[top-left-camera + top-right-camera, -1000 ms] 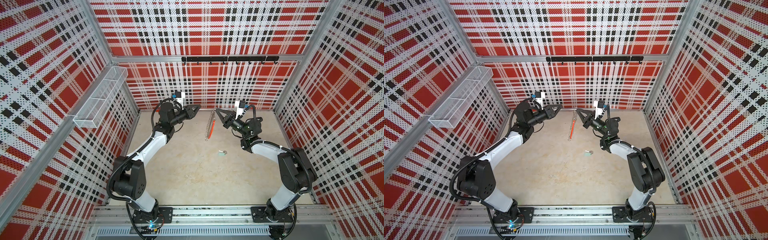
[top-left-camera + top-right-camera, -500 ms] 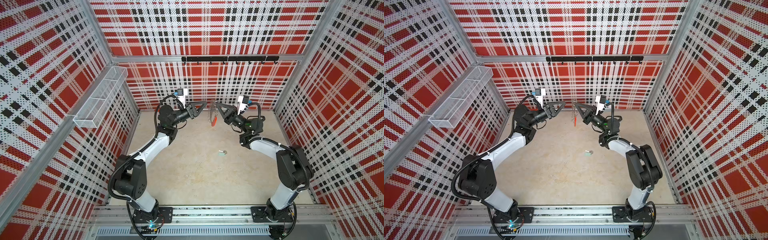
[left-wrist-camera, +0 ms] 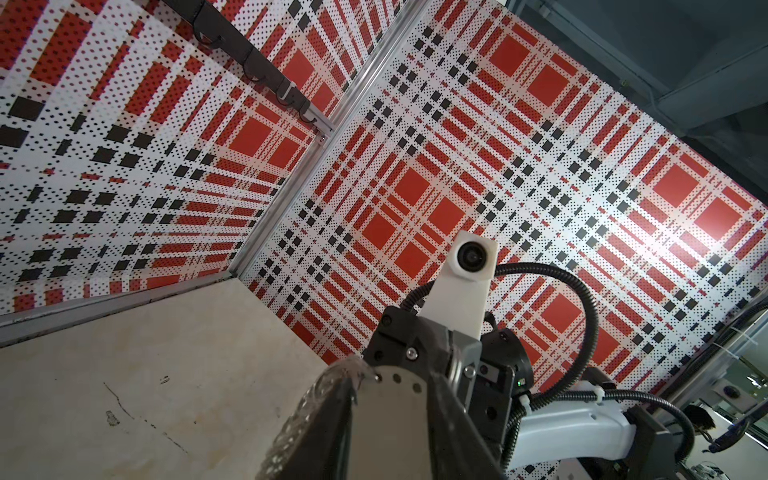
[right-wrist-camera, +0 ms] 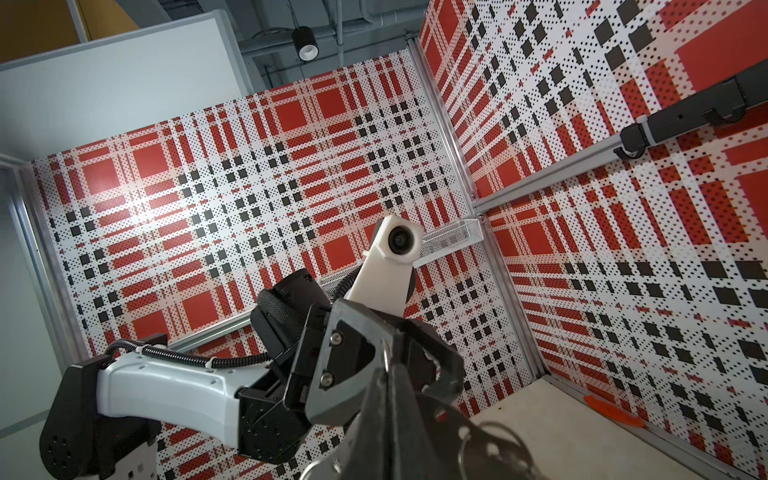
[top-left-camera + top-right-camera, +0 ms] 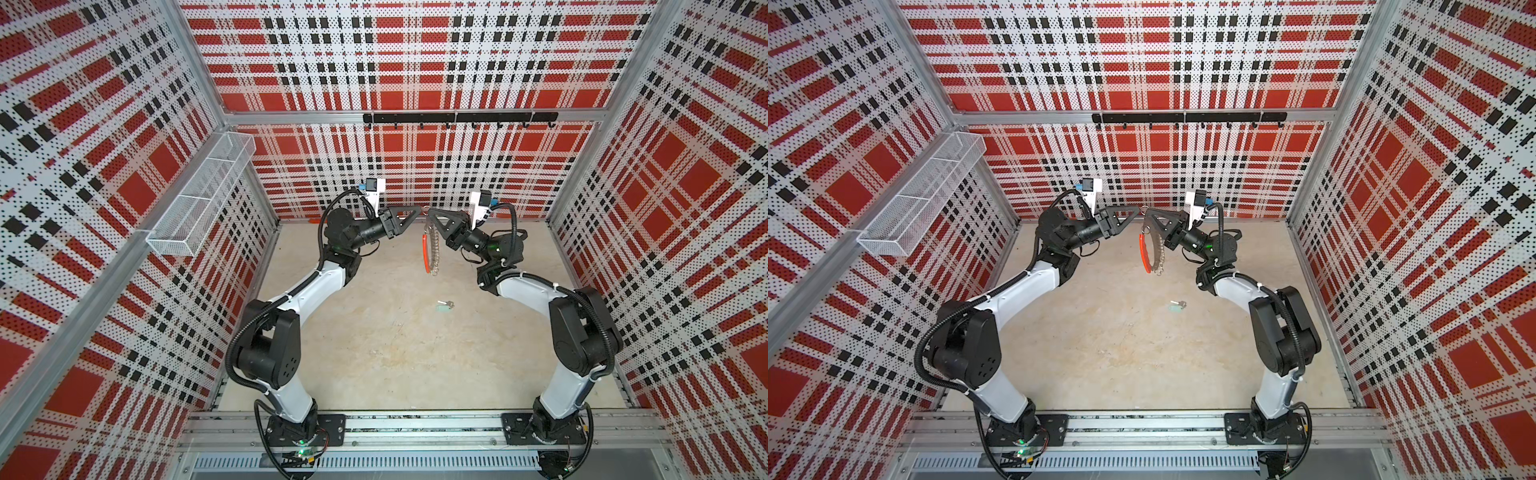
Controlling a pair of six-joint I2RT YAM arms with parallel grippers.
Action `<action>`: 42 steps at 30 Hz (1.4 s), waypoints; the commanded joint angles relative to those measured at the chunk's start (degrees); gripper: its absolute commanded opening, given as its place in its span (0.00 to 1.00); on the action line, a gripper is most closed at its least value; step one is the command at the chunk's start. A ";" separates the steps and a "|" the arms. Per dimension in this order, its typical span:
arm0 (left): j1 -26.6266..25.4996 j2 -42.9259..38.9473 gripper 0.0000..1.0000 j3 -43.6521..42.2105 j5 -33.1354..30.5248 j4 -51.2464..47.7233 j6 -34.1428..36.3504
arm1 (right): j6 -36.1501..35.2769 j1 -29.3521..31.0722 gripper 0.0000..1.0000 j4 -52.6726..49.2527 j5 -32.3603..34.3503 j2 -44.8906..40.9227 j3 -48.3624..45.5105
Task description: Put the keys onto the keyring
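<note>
The keys (image 5: 444, 306) lie flat on the tabletop (image 5: 374, 357), key and mint tag together, well apart from everything in the air. Above them the keyring (image 5: 430, 249) hangs edge-on, orange arc on the left arm's side, from the right gripper (image 5: 429, 211), whose jaws are clamped on its top rim. The left gripper (image 5: 415, 210) noses in tip to tip at a silver wire clip (image 5: 426, 207). Its jaws look slightly parted, but we cannot tell whether it pinches that clip. For a clean step, we reckon 1 clip must be opened while the ring hangs steady. Neither of the 2 claws is near the keys.
</note>
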 commanded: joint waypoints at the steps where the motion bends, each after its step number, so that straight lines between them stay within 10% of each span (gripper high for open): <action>1: -0.99 1.11 0.34 3.41 0.65 1.76 -0.30 | -0.70 0.21 0.00 0.70 -0.62 -0.39 1.48; 31: -0.36 -1.69 0.47 1.37 0.14 1.76 0.38 | 0.13 -0.58 0.00 -0.27 0.82 0.44 1.92; 42: -1.22 -1.00 0.32 1.63 0.94 1.72 0.71 | 0.77 -0.41 0.00 -0.60 -0.17 0.88 3.13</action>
